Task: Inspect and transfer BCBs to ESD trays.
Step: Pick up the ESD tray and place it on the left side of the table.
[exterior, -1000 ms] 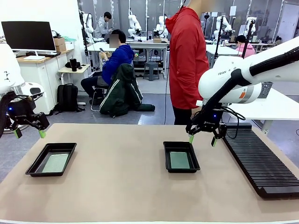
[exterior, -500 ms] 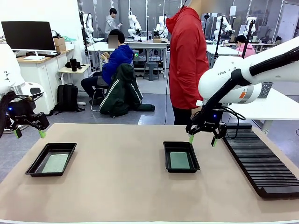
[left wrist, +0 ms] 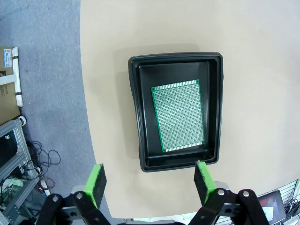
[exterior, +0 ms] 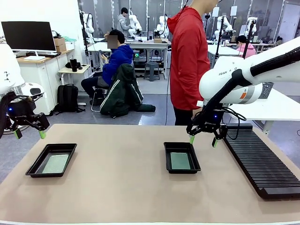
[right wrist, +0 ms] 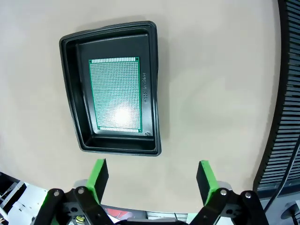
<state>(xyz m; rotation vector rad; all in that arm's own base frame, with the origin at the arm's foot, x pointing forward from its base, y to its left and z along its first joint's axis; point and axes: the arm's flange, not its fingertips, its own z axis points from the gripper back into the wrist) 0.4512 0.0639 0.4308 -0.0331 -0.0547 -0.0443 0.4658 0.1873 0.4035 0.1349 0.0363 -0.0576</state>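
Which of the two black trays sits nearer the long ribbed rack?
The ESD tray near the table's middle, below the right gripper, with a green BCB inside. The other tray lies far off at the table's left edge.

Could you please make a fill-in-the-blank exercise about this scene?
1. Each tray holds one ____ board.
2. The long ribbed rack lies on the table's ____ side.
3. Both grippers, left and right, hold ____.
4. The person wears a ____ jacket.

Missing words: green; right; nothing; red
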